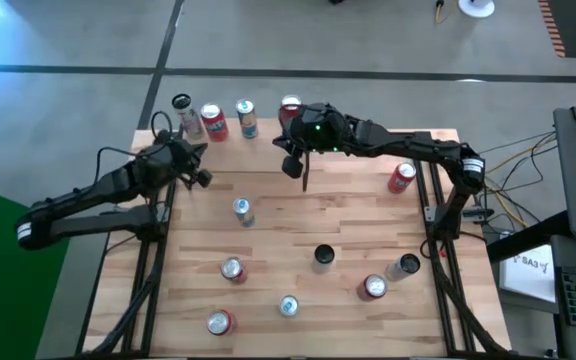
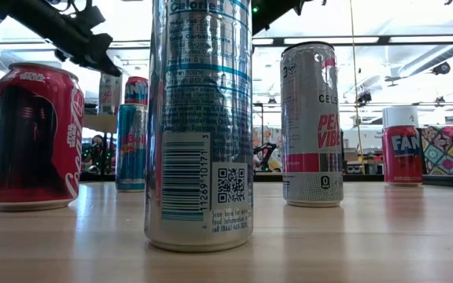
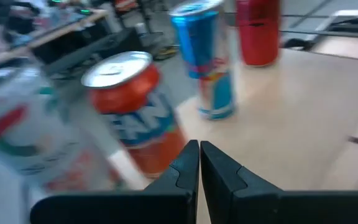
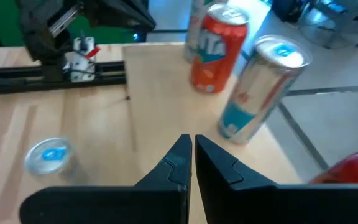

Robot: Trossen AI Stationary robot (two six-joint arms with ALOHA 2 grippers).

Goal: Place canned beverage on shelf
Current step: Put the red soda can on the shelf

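Note:
Several cans stand in a row on the shelf [image 1: 253, 155], the light-wood board at the table's far left: a white one [image 1: 181, 105], an orange-red one [image 1: 213, 122], a blue-and-silver one [image 1: 247, 118] and a red one [image 1: 290, 108]. My left gripper [image 1: 196, 168] hangs shut with nothing in it just in front of the orange can [image 3: 135, 106] and the blue can [image 3: 207, 62]. My right gripper [image 1: 302, 172] is also shut and bare, near the row's right end. Its wrist view shows the orange can [image 4: 219, 46] and the blue can [image 4: 263, 87] ahead of it.
Several more cans stand spread over the tabletop, among them a silver one [image 1: 240, 210], a dark one [image 1: 323, 257] and a red one [image 1: 401, 177] near the right edge. Close to the low camera stand a red can [image 2: 34, 137] and a tall silver one [image 2: 199, 126].

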